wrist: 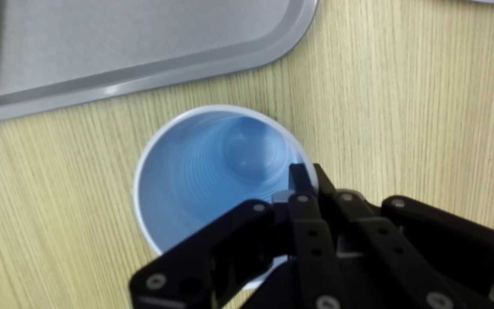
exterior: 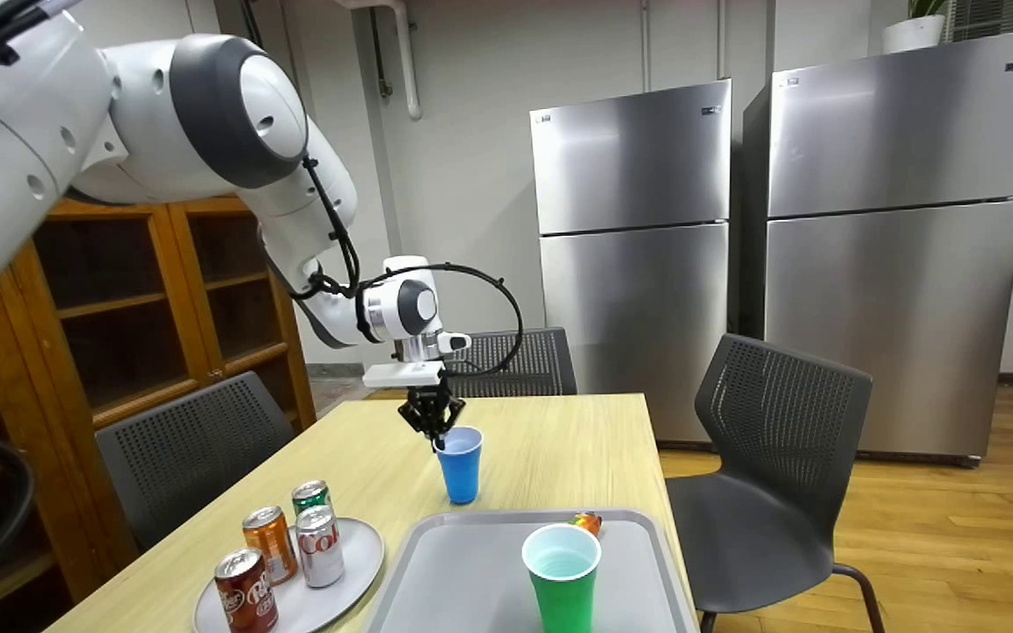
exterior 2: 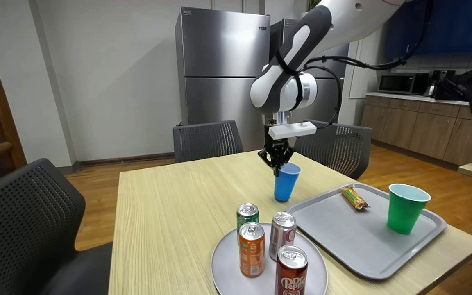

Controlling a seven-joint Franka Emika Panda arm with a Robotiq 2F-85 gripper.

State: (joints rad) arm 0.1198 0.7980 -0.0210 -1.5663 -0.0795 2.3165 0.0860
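A blue plastic cup [exterior: 461, 468] with a white rim hangs at or just above the light wood table, leaning slightly in both exterior views. Whether its base touches the wood I cannot tell. My gripper [exterior: 438, 442] is shut on the cup's rim. From above, in the wrist view, one finger of the gripper [wrist: 308, 168] is inside the cup [wrist: 195, 184] and the other outside, with the thin wall pinched between them. The cup's interior looks empty. In an exterior view the gripper [exterior 2: 276, 172] points down at the near side of the cup [exterior 2: 286, 184].
Beside the cup lies a grey tray [exterior 2: 355, 241] bearing a green cup [exterior 2: 406, 209] and a wrapped snack bar [exterior 2: 355, 198]. A round grey plate [exterior 2: 228, 262] holds several soda cans, among them an orange can [exterior 2: 252, 250]. Dark chairs [exterior: 770, 422] surround the table [exterior 2: 170, 229].
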